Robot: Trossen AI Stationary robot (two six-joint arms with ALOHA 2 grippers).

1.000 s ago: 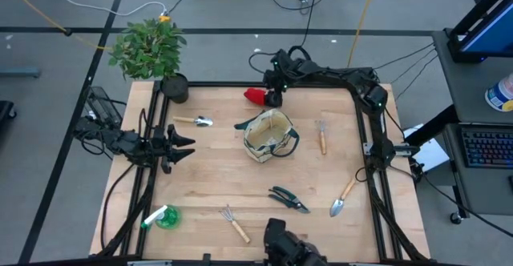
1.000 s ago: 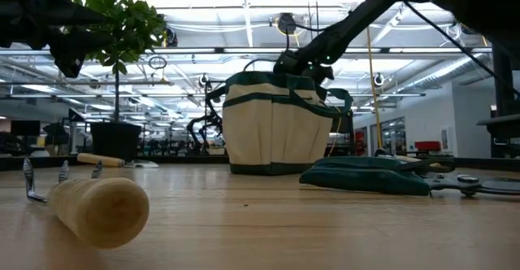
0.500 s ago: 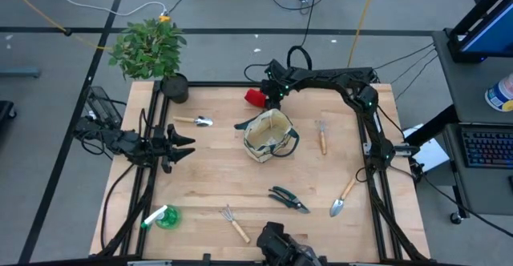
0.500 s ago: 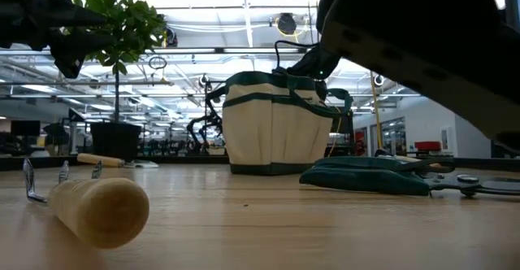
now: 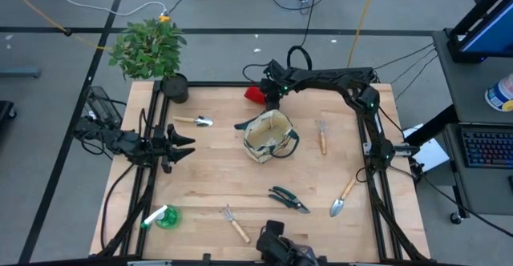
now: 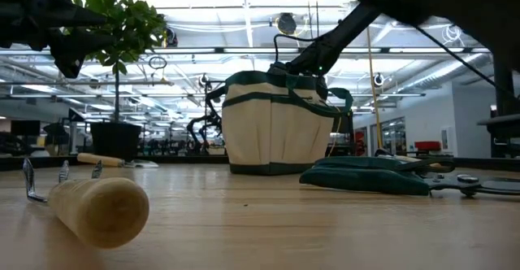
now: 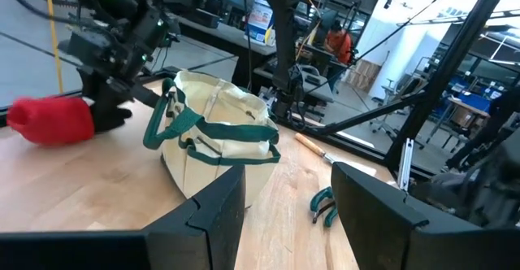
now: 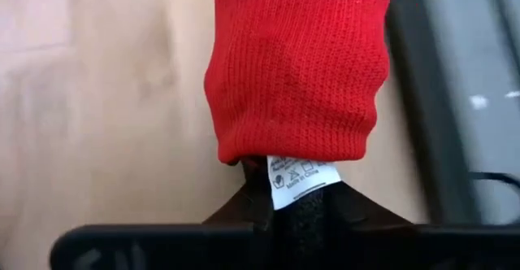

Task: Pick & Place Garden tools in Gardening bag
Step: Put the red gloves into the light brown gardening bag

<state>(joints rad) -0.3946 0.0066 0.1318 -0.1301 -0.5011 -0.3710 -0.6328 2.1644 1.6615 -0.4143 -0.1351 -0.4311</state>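
A red glove [image 5: 254,94] lies at the table's far edge, behind the beige gardening bag [image 5: 268,135] with green trim. My right gripper [image 5: 268,98] is down at the glove and shut on it. Other tools lie loose on the wood: a trowel [image 5: 195,121], a small rake [image 5: 322,135], a second trowel [image 5: 343,199], dark shears [image 5: 288,199], another rake [image 5: 235,223] and a green-white sprayer [image 5: 163,216]. My left gripper [image 5: 186,144] waits at the table's left side, pointing level, open with nothing between its fingers. My right gripper pinches the glove's knit end [image 8: 292,152], right by the white label [image 8: 299,180], between its two shut fingers. It comes slanting down from the table's right and far side. The glove [image 7: 53,119] lies on the table, stretching away from the fingers.
A leafy potted plant [image 5: 151,50] stands at the far left corner. The black frame rail [image 5: 321,86] runs along the far edge just behind the glove. Bare wood lies between the bag and the near tools.
My right gripper has sunk a little and shifted toward the table's left, onto the red glove, covering more of it. The glove stays where it lay. The left arm has kept still.
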